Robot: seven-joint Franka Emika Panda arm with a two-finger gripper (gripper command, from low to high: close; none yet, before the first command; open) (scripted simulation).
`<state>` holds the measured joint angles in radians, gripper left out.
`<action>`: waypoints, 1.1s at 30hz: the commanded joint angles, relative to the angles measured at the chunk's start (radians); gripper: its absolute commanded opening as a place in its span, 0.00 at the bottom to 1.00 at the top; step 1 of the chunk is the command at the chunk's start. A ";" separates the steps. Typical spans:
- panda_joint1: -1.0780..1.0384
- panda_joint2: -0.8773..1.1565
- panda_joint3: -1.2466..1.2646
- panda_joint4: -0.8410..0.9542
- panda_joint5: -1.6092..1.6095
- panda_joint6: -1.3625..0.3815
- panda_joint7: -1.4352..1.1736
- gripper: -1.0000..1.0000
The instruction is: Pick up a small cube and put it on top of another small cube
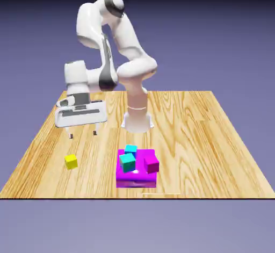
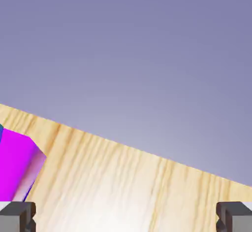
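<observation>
The small yellow cube [image 1: 71,161] lies on the wooden table [image 1: 215,139] toward the exterior view's left front. Two teal cubes [image 1: 128,158] rest on a magenta block [image 1: 136,176] near the front middle, with a smaller magenta cube [image 1: 151,164] beside them. My gripper [image 1: 82,134] hangs open above the table, behind the yellow cube and a little to its right, with nothing between its fingers. In the hand view both grey fingertips [image 2: 17,216] stand far apart over bare wood, and the yellow cube is out of that view.
The robot's white base [image 1: 137,118] stands behind the magenta block. In the hand view a corner of the magenta block [image 2: 17,169] shows at the left edge, and the table's edge runs across the middle against the backdrop.
</observation>
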<state>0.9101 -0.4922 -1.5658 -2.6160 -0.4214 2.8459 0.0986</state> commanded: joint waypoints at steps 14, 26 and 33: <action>0.291 0.025 -0.507 0.063 -0.137 -0.062 -0.208 0.50; 0.600 -0.099 -0.880 0.145 -0.348 0.040 -0.096 0.50; 0.547 -0.073 -0.821 0.130 -0.310 0.017 -0.126 0.00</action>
<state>1.4572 -0.5651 -2.3864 -2.4858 -0.7316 2.8623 -0.0271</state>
